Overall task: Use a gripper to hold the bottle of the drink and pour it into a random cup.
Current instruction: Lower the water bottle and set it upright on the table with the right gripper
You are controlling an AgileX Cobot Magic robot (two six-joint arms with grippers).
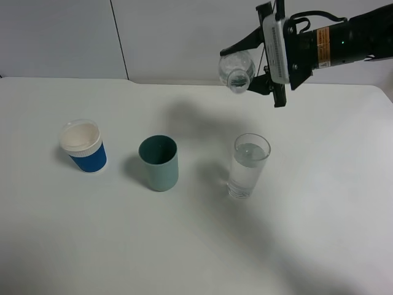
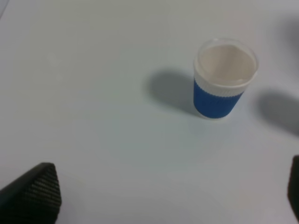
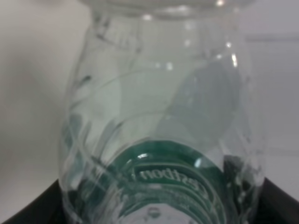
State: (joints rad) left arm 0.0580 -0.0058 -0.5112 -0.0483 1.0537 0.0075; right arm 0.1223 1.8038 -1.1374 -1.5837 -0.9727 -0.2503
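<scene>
My right gripper (image 1: 239,70) is shut on the bottle of the drink (image 1: 236,69) and holds it high in the air, tipped over with its open mouth pointing down. In the right wrist view the bottle (image 3: 159,135) fills the frame, clear with a green label, and a black finger (image 3: 280,205) shows at its side. The cup (image 1: 249,166), a tall clear tumbler with clear liquid in it, stands on the table below the bottle and nearer the front. My left gripper (image 2: 166,196) hangs open over bare table, holding nothing; it is out of the exterior view.
A teal cup (image 1: 158,163) stands left of the clear cup. Further left is a blue cup with a white rim (image 1: 83,146), also seen from the left wrist as the blue cup (image 2: 224,79). The white table (image 1: 196,246) ends at a back wall.
</scene>
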